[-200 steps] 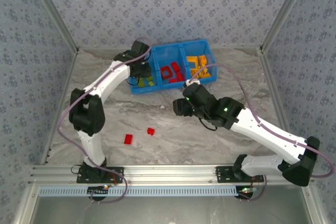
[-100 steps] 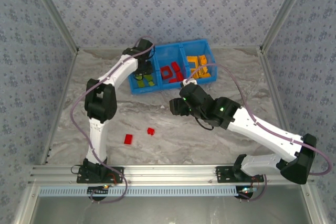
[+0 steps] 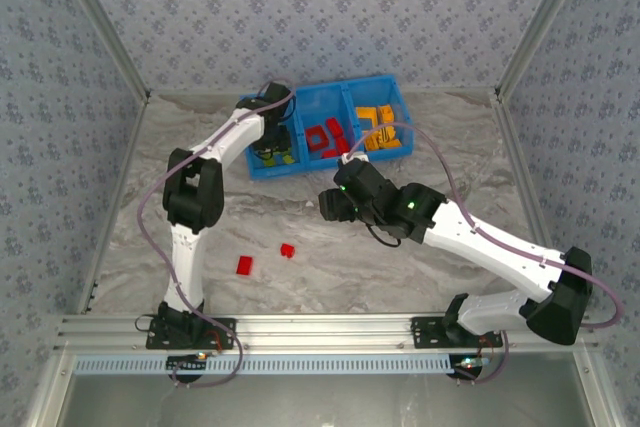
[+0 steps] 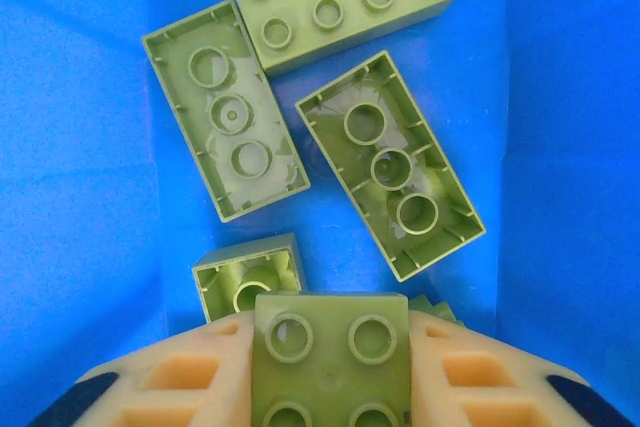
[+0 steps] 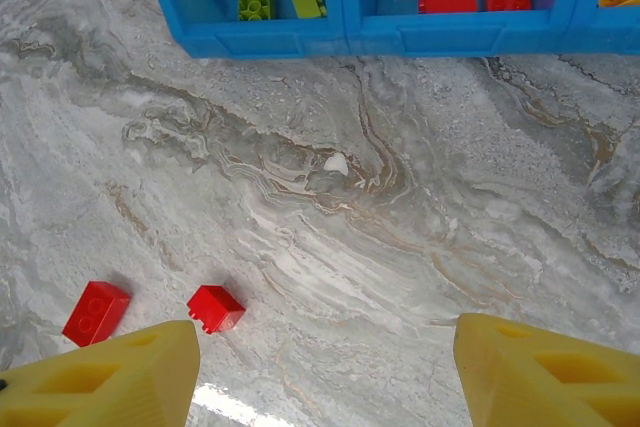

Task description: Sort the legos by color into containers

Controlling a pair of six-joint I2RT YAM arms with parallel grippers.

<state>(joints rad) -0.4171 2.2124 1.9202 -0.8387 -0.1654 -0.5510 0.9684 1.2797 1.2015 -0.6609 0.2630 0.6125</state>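
**A:** Where is the left gripper (image 4: 332,372)?

**B:** Over the left compartment of the blue bin (image 5: 450,39), pointing down into it. Its jaws pinch a small green brick (image 4: 332,342), studs facing the wrist camera. Both pale fingers (image 4: 190,382) lie flush against its sides.

**A:** What lies under it?

**B:** At least five loose green bricks (image 4: 390,162) on the compartment floor. A long one at the far end sits studs up. Two long ones lie hollow side up, askew and just apart from each other. A small one, also hollow side up, is partly hidden behind the pinched brick.

**A:** And the other compartments?

**B:** From above, the middle one holds red pieces (image 3: 328,137), one of them an open frame. The right one holds orange-yellow pieces (image 3: 378,132). I cannot count either lot.

**A:** The right gripper (image 3: 333,205)?

**B:** It hangs over the grey marbled table (image 5: 400,197), just in front of the bin's near wall and level with the middle compartment. Its yellow fingers are spread wide, with only bare table showing between them.

**A:** Anything left outside the bin?

**B:** Two red bricks (image 5: 97,312) lie on the table near each other but not touching, well apart from the bin. They are toward the arm bases and to the left of the right gripper. The one nearer the bin looks the smaller.
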